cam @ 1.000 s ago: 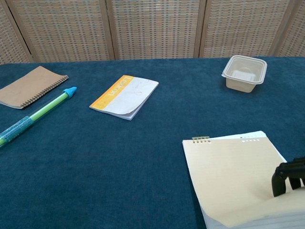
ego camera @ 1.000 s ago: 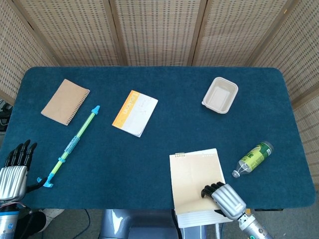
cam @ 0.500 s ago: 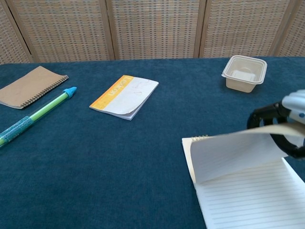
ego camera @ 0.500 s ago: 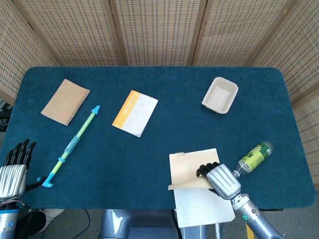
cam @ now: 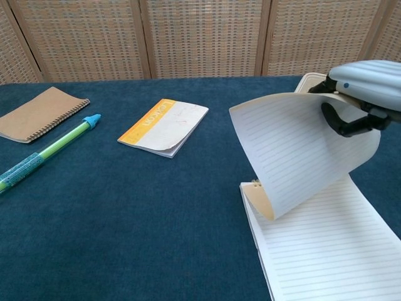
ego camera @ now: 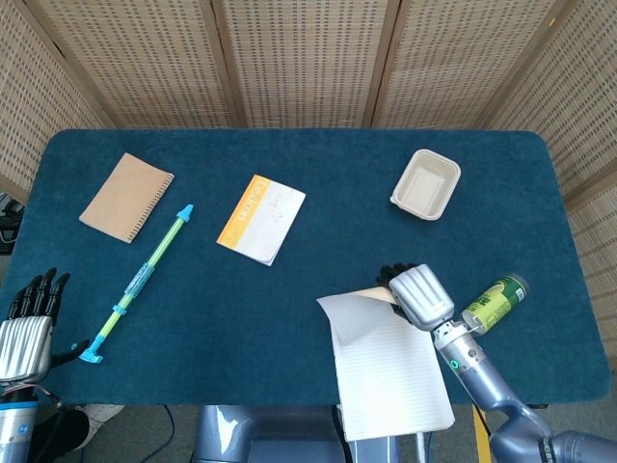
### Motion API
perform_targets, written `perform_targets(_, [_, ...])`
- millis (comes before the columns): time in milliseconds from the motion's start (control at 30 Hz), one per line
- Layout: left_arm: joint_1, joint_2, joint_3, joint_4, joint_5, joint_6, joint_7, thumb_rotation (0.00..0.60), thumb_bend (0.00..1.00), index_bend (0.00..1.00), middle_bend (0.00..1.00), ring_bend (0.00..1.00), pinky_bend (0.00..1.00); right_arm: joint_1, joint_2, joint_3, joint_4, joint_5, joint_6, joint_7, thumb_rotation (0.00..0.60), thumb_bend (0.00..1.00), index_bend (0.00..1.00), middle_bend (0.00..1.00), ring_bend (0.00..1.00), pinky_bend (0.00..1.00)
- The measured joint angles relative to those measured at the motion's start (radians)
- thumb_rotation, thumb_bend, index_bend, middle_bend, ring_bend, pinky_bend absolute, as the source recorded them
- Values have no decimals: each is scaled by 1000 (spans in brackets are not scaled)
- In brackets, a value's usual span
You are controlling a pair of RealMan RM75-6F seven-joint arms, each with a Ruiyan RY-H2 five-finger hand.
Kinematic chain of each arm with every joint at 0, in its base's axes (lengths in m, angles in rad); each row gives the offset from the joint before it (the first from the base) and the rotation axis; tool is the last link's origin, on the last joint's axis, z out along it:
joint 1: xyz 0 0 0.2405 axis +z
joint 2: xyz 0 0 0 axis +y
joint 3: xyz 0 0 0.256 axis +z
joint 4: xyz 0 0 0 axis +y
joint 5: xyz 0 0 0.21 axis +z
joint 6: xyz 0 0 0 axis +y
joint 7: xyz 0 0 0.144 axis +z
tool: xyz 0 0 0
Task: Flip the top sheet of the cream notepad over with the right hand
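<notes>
The cream notepad [ego camera: 390, 376] [cam: 326, 251] lies at the table's front edge, right of centre, with a lined white page showing. Its top sheet [ego camera: 352, 311] [cam: 294, 150] is lifted and curled back over the spiral binding, lined underside facing the front. My right hand [ego camera: 416, 293] [cam: 360, 88] grips the raised free edge of that sheet above the pad's far end. My left hand [ego camera: 29, 323] hangs off the front left corner of the table, holding nothing, fingers straight and close together.
A green bottle [ego camera: 494, 303] lies just right of the right hand. A white tray [ego camera: 425, 183] [cam: 307, 81] stands behind it. An orange-and-white booklet [ego camera: 260, 218] [cam: 164, 126], a green-blue toy water squirter and a brown spiral notebook [ego camera: 126, 196] [cam: 39, 113] lie to the left.
The right hand has risen and moved away from the front edge toward the binding, carrying the sheet's free edge. The sheet went from flat to curled up, uncovering the lined page beneath.
</notes>
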Motion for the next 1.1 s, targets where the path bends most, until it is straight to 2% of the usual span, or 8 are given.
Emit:
perform_targets(233, [-5,-3,-6,11,-20,-14,-6,600,0,0,0,0,91,83,-47,74,70,111,-63,-58,600,929,627,530,492,654])
perform_targets(467, [-14,-6,-9,33,-40,-34,-7,600,0,0,0,0,91,200,-133,145,196,214,-120,-114,600,928,628,530,492,654])
perform_targets(767, [-12,-3,-21,29,-41,-11,-4,600,0,0,0,0,91,286,-207,180,320,265,-158,-116,600,927,628,530,492,635])
perform_targets(1100, [-9,0,-25,29,-37,7,-5,600,0,0,0,0,91,380,-308,203,552,298,-190,-92,600,882,625,524,489,578])
